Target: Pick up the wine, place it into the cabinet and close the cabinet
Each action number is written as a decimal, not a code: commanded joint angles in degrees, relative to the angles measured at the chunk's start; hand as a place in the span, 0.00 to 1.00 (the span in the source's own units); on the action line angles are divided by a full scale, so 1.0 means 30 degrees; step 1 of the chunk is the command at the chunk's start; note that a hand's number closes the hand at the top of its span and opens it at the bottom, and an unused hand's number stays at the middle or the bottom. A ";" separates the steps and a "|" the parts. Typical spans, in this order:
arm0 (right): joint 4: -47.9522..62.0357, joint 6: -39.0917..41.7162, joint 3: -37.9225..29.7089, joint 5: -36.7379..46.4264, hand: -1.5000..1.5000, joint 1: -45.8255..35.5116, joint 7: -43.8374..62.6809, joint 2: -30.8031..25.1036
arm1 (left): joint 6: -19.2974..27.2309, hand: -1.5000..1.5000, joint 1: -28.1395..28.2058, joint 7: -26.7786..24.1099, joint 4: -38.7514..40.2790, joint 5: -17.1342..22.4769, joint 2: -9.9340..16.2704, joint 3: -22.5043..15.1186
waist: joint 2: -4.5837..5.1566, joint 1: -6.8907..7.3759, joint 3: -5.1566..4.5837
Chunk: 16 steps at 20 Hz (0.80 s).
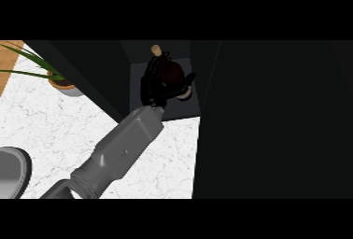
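One hand (157, 91), the left, is curling round the wine (170, 71) inside the open cabinet (169, 108). Glass likely heavy, slick, breakable; gripping the body looks safer than the neck.

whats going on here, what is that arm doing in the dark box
One robot hand is reaching into the open cabinet, its fingers curled round the dark wine bottle. The bottle sits inside the cabinet opening, and its pale cork end pokes out above the hand. The hand has not let go yet and the cabinet is not closed. A potted plant stands on the white counter to the left.
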 commanded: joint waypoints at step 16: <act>0.0322 0.0294 -0.0693 -0.0646 0.00 -0.0221 -0.0258 -0.0287 | 0.2209 0.00 -0.1606 -0.0611 0.1079 0.0373 0.0000 -0.3608 | 0.0040 0.0241 0.0032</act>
